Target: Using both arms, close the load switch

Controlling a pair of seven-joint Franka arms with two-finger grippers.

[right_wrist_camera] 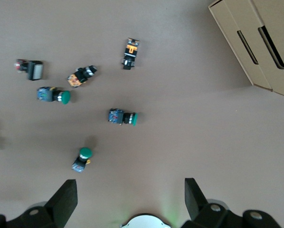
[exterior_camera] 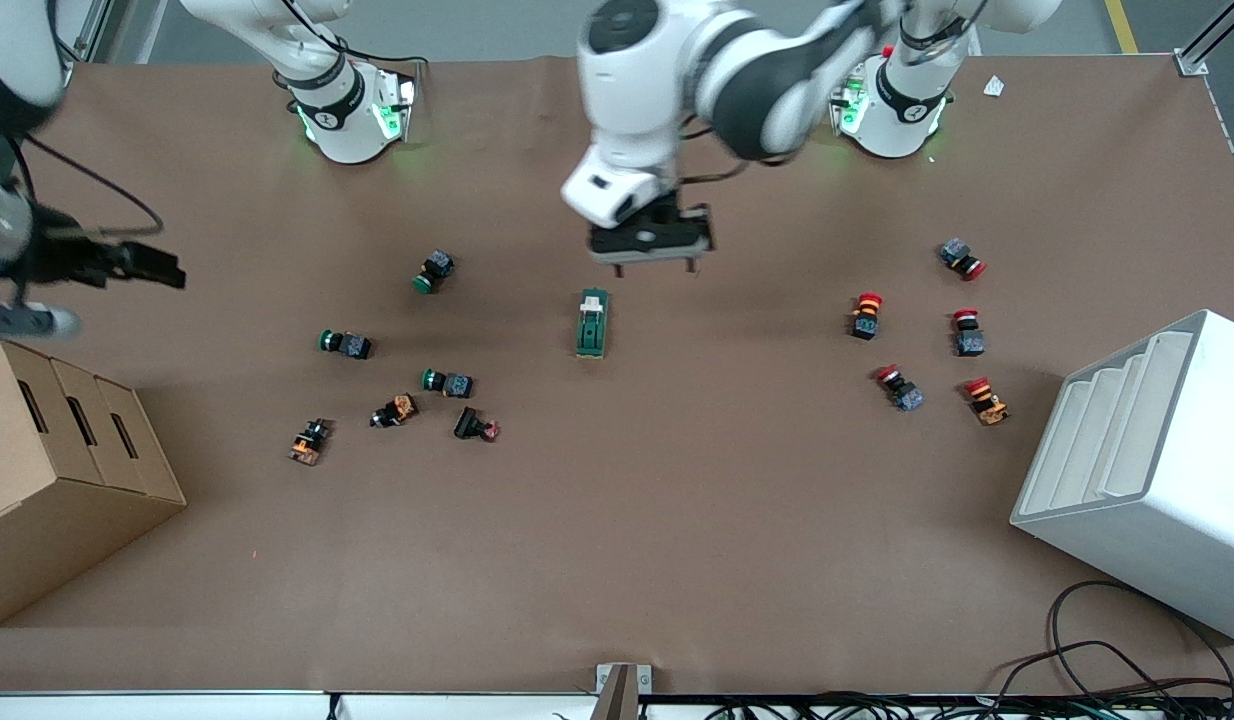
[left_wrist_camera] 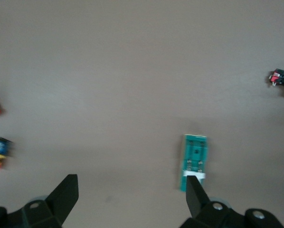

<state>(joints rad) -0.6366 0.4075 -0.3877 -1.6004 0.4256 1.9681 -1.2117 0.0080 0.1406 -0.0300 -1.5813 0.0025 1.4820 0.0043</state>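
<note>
The load switch (exterior_camera: 592, 322) is a narrow dark-green block lying near the middle of the table, its cream-white lever end farther from the front camera. My left gripper (exterior_camera: 655, 268) hovers open and empty high up, toward the left arm's end of the table. In the left wrist view the load switch (left_wrist_camera: 195, 159) lies by one finger (left_wrist_camera: 196, 192) of the left gripper (left_wrist_camera: 131, 192). My right gripper (exterior_camera: 152, 265) is open and empty, up above the right arm's end of the table; its wrist view shows the fingers wide apart (right_wrist_camera: 130, 197).
A cardboard box (exterior_camera: 57, 470) stands at the right arm's end and a white stepped bin (exterior_camera: 1157, 470) at the left arm's end. Green-capped push buttons (exterior_camera: 435, 270) and others lie toward the box, red-capped ones (exterior_camera: 866, 314) toward the bin. Cables (exterior_camera: 1107, 660) lie at the front edge.
</note>
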